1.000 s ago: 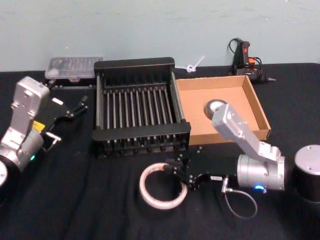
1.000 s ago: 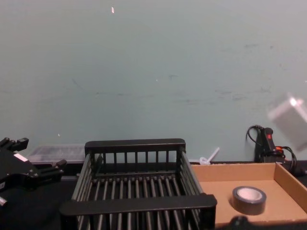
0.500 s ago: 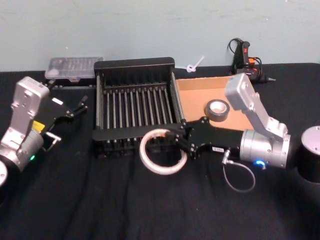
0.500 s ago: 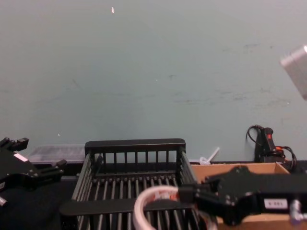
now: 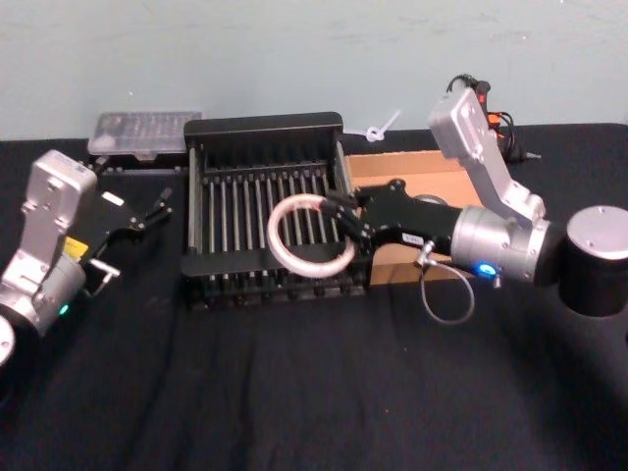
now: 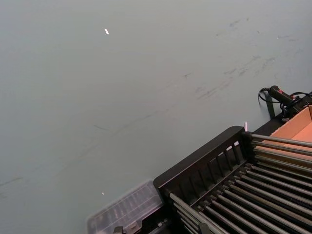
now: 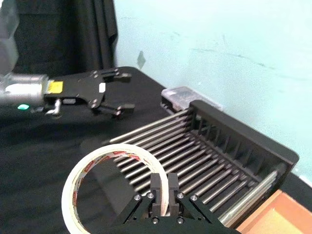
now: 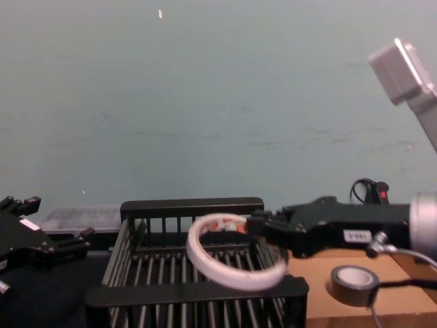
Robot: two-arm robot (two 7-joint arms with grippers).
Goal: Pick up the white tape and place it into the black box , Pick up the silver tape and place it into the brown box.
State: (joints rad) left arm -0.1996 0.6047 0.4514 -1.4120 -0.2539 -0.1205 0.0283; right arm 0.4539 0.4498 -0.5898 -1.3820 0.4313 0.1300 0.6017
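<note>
right gripper (image 5: 345, 228) clenched on white tape (image 5: 306, 247) rim; I hold the ring tilted above black box (image 5: 265, 126) floor, right half | left gripper (image 5: 147, 211) idle, fingers released

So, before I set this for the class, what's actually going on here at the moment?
The right claw is shut on the white tape and holds it in the air above the black box, not yet released. The silver tape already lies in the brown box. The left claw sits idle and open, off to the left of the black box.
</note>
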